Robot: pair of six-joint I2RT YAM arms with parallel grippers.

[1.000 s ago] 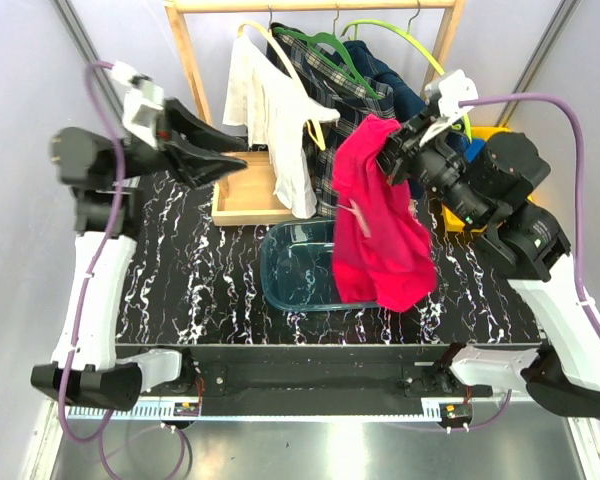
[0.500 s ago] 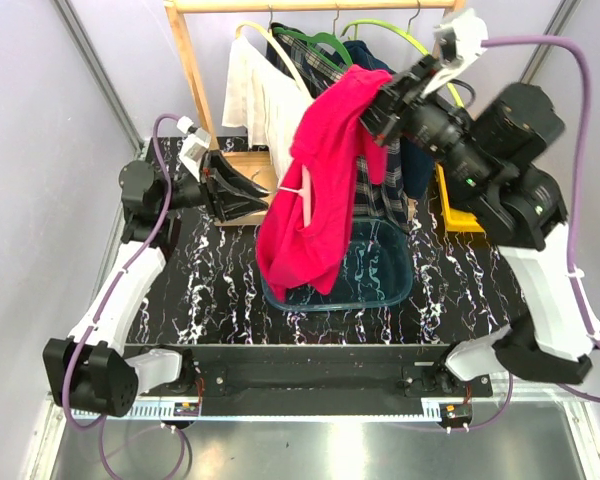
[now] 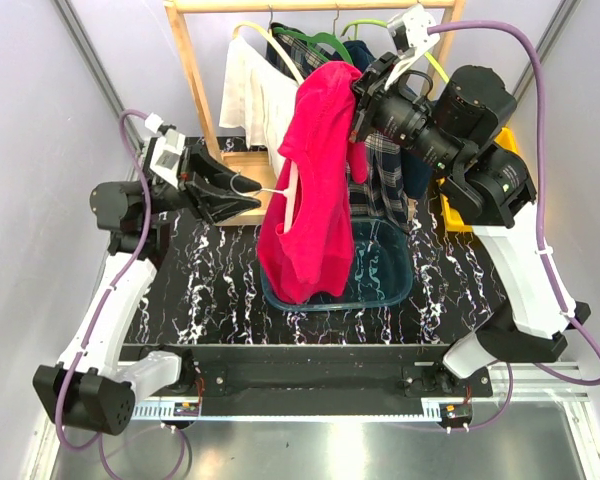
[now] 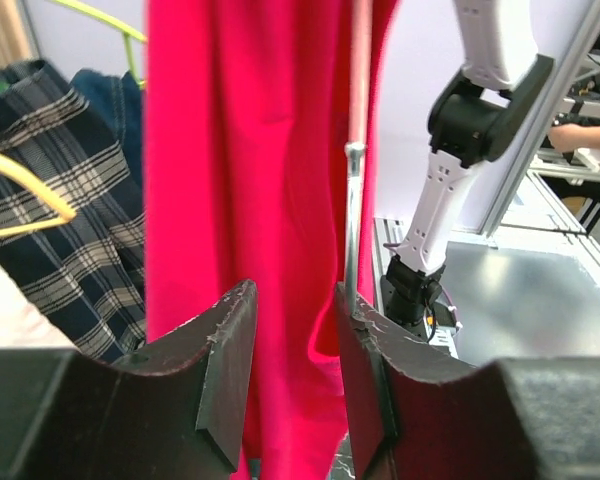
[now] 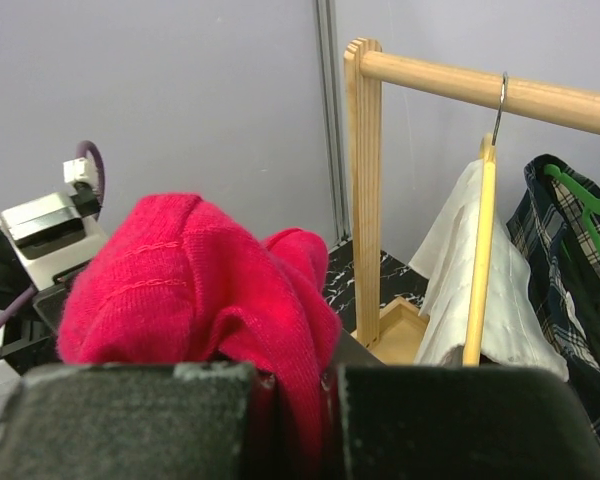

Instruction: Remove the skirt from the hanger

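Observation:
A plaid garment (image 3: 382, 165) hangs on the dark green hanger (image 3: 318, 40) on the rack, mostly hidden behind the red skirt (image 3: 310, 200). My right gripper (image 3: 358, 95) is shut on the top of that red garment (image 5: 180, 280) and holds it up in front of the rack. My left gripper (image 3: 242, 192) is open at the red garment's left side. A thin metal hook wire (image 4: 351, 230) rests against its right finger. The right wrist view shows the plaid garment and its hanger (image 5: 592, 212) at the far right. Neither gripper touches the plaid garment.
The wooden rack (image 3: 195, 70) also carries a white garment (image 3: 255, 100) on a pale yellow hanger (image 4: 20, 215), and a denim garment (image 4: 105, 100) on a lime hanger (image 4: 100, 15). A teal basin (image 3: 380, 275) sits under the red garment. A wooden tray (image 3: 242, 205) and a yellow bin (image 3: 455, 215) flank it.
My right arm swung the red garment up and left, in front of the rack. My left arm dropped and moved in to the garment's hook wire.

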